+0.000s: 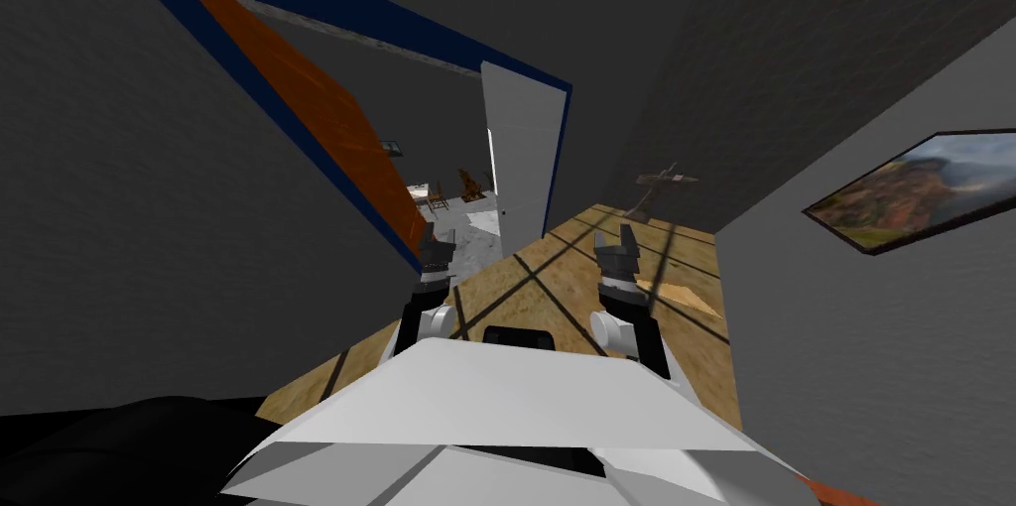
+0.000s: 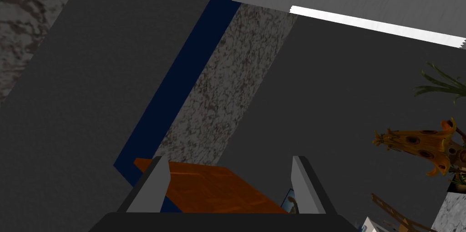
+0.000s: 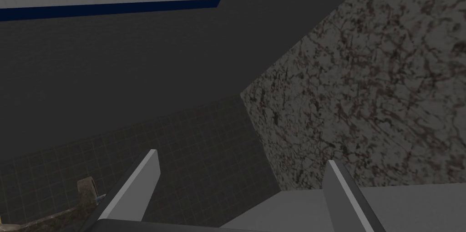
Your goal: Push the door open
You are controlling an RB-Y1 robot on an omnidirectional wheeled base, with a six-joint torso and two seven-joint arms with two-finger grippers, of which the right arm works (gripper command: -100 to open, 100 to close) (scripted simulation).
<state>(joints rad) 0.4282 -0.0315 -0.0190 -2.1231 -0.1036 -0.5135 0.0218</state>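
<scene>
My left pincer [image 1: 435,250] hangs at about 11 o'clock just ahead of my chest, and its two thin grey fingers [image 2: 152,184] are spread wide with nothing between them. My right pincer [image 1: 617,244] hangs at about 1 o'clock, level with the left one. Its fingers [image 3: 136,184] are also spread and empty. Both are above a tan wooden floor crossed by dark lines [image 1: 556,272]. A patch of light falls on this floor just to the right of my right pincer.

The orange-brown wooden door [image 1: 317,113] runs from beside my left pincer away toward 11 o'clock. It lies along the left side of a dark blue door frame [image 1: 397,24], swung well away from the opening. In the left wrist view its orange face shows between my fingers. I cannot tell whether they touch it.

At 12 o'clock a plain white upright panel [image 1: 521,153] stands against the right side of the same frame, leaving an open gap between it and the door. At 1 o'clock, further off by the dark grey wall, stands a small spindly wooden stand [image 1: 660,188]. At 3 o'clock a dark-framed landscape picture [image 1: 923,188] hangs on the grey wall.

Through the gap there is a pale mottled floor with small brown wooden chairs [image 1: 468,183].
</scene>
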